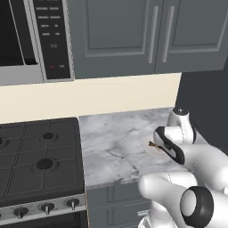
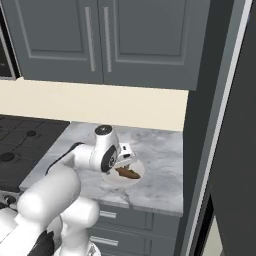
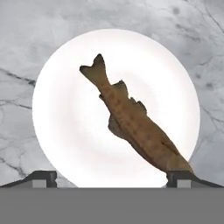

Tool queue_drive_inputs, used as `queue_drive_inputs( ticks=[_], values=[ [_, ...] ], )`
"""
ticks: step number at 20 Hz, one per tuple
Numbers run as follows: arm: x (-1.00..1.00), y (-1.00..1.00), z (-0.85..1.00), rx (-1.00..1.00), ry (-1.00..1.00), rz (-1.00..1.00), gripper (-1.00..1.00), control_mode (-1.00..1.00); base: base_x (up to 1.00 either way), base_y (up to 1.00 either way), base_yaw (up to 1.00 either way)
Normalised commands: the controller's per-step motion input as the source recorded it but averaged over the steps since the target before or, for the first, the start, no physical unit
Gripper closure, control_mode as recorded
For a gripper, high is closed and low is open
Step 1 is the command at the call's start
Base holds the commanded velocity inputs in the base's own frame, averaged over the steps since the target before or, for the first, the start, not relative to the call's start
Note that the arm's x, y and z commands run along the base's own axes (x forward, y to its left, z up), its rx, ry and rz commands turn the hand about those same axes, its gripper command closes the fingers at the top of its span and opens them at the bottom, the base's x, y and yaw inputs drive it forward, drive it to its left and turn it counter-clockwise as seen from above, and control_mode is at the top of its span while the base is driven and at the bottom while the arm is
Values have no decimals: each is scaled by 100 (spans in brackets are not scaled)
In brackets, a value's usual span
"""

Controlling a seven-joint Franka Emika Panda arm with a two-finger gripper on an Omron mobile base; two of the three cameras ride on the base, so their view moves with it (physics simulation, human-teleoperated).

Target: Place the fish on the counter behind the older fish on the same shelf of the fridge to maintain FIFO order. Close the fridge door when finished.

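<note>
Right base view shows the white arm rising from the lower left, folded at the elbow and reaching forward over the counter (image 2: 160,150), its wrist turned so the hand points down at the round white plate (image 2: 138,176) near the counter's front edge. In the left base view the same hand hangs over the plate (image 1: 152,149), hiding most of it. In the hand view the gripper (image 3: 111,178) looks straight down at the plate (image 3: 65,131); its two dark fingertips (image 3: 41,177) stand wide apart at the bottom, holding nothing. The fish (image 3: 131,120) lies slantwise on the plate, forked tail toward the top, head end next to the right fingertip; whether that tip touches it I cannot tell.
</note>
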Motion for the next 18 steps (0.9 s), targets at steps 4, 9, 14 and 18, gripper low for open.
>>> queue_drive_inputs(
  ticks=[4, 9, 14, 18],
  values=[
    [44, 0, -17, 0, 14, 6, -100, -100, 0, 0, 0],
    [33, -3, -19, 0, 16, 6, -100, -100, 0, 0, 0],
    [31, -14, -23, 0, 16, 5, -100, -100, 0, 0, 0],
    [30, -5, -36, 0, 13, 5, -100, -100, 0, 0, 0]
  ],
)
